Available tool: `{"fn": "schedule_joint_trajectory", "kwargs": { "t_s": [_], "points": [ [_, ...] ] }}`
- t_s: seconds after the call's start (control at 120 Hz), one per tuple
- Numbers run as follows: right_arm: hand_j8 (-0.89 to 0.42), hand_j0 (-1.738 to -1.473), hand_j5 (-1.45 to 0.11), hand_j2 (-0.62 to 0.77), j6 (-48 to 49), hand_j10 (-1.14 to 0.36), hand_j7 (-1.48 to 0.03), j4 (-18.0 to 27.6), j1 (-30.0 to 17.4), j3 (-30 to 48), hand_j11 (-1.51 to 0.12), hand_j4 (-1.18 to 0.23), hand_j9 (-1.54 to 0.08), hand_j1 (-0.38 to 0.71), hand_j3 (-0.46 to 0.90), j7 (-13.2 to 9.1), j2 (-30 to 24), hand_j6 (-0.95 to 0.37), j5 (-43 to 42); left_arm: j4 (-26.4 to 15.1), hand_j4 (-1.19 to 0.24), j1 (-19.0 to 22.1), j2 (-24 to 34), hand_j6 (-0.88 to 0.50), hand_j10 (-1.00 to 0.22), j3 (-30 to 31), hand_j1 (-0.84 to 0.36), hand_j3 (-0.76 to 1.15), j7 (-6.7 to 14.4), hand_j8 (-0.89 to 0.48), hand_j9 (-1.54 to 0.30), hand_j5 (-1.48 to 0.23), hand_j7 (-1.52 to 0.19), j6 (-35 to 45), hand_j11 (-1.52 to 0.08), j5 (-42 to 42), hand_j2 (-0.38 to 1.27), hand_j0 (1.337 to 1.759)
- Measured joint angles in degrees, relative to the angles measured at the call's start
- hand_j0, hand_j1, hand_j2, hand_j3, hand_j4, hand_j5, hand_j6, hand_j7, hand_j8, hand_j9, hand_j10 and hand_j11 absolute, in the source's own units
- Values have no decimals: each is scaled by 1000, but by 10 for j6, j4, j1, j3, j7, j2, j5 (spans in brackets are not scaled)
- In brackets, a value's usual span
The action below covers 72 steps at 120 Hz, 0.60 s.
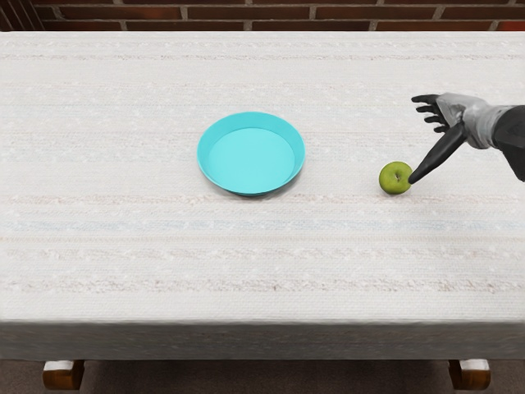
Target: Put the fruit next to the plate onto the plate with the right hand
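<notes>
The table, covered with a pale cloth, fills the view. 1 turquoise plate stands near its middle with nothing on it. The right hand comes in from the right edge. Its fingers are spread and it grasps nothing. The green apple lies on the cloth, well to the right of the plate and just below-left of the hand. 1 dark digit reaches down and seems to touch its right side. The fruit is round, so no long axis matters. No left arm shows.

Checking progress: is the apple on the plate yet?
No, the apple lies on the table, well apart from the plate.
</notes>
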Motion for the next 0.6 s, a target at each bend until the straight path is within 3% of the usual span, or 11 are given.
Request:
{"fn": "schedule_joint_trajectory", "kwargs": {
  "t_s": [0.258,0.5,0.6],
  "points": [
    [-47,-1658,-57,-7,-176,-46,-57,25,68,-155,-57,-46,-57,-298,0,-16,78,-47,-4,0,-244,0,0,-244,-244,0,57,0,0,-244,-316,-316,-316,0,-316,0,49,1658],
    [-46,-1658,-57,-7,-210,-45,-57,32,123,-271,-57,-45,-57,-298,0,-19,154,-46,20,0,-244,0,0,-244,-244,0,57,0,0,-244,-316,-316,-316,0,-316,0,49,1658],
    [-47,-1658,-56,-8,-211,37,-57,33,153,-315,-57,-46,-56,-298,0,-19,172,-46,36,0,-244,0,0,-244,-244,0,57,0,0,-244,-316,-316,-316,0,-316,0,49,1658]
  ]
}}
